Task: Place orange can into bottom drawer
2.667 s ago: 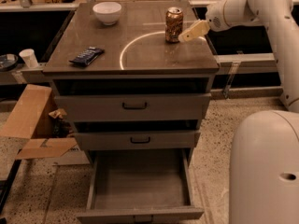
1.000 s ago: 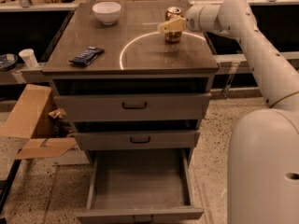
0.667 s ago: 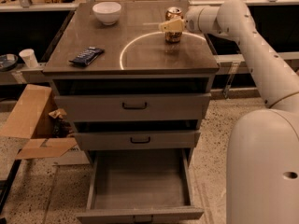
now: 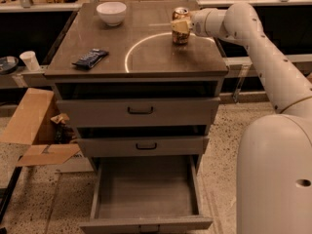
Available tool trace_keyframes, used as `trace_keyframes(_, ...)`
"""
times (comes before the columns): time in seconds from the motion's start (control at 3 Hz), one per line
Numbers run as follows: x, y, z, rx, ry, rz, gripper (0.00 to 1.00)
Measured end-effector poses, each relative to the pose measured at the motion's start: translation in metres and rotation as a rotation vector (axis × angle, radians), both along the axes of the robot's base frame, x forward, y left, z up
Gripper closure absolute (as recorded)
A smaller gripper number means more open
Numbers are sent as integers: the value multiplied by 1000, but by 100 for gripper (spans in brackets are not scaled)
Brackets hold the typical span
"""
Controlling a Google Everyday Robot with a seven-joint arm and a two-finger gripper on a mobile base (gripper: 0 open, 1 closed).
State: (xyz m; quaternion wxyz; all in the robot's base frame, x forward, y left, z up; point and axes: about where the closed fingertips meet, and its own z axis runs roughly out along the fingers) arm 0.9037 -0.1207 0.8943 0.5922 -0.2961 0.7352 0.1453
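Note:
The orange can (image 4: 180,37) stands upright on the cabinet top (image 4: 146,57), at the back right inside a pale ring mark. My gripper (image 4: 179,25) reaches in from the right and sits against the can's upper half, hiding part of it. The bottom drawer (image 4: 145,186) is pulled out at the foot of the cabinet, with a bare grey floor. The two shallower drawers above it, the top one (image 4: 140,111) and the middle one (image 4: 146,146), are pushed in.
A white bowl (image 4: 111,12) stands at the back left of the top. A dark snack packet (image 4: 90,58) lies at the front left. A cardboard box (image 4: 29,126) and a paper cup (image 4: 30,60) are left of the cabinet. My white base (image 4: 275,174) fills the right foreground.
My gripper has moved left from beside the can to right up against it. Over the last second it has hardly moved. The can stands in the same spot.

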Motion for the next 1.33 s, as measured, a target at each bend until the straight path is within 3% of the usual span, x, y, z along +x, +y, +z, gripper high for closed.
trace_keyframes(0.33,-22,1,23,-9,-44,41,94)
trace_keyframes(0.67,-65,5,53,-8,-97,113,100)
trace_keyframes(1.0,-65,5,53,-8,-97,113,100)
trace_keyframes(1.33,-105,15,52,-24,-103,263,100)
